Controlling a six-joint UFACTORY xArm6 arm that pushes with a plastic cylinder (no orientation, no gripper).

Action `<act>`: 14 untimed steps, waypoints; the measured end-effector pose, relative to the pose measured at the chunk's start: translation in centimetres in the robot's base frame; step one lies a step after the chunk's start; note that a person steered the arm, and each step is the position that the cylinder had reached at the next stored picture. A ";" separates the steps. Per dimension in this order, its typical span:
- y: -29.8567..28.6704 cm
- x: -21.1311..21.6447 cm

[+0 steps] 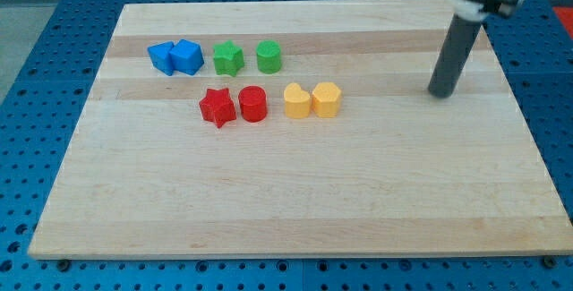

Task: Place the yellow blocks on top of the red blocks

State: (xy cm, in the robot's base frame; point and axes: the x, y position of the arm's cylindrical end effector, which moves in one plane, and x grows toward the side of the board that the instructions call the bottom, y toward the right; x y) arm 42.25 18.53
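Note:
Two yellow blocks lie side by side near the board's middle: a rounded one (297, 101) and a hexagon-like one (327, 99). Just left of them are a red cylinder (252, 104) and a red star (217, 107). My tip (440, 93) rests on the board at the view's right, well to the right of the yellow blocks and apart from every block.
Two blue blocks (162, 57) (187, 56) sit touching at the upper left. A green star (228, 58) and a green cylinder (269, 56) lie to their right. The wooden board (295, 210) sits on a blue perforated table.

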 end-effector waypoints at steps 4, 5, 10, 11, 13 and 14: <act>-14.0 1.4; -14.1 1.4; -16.4 -1.7; -19.0 -1.9; -20.2 -2.3; -21.6 -4.2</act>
State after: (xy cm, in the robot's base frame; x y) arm 38.09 -3.03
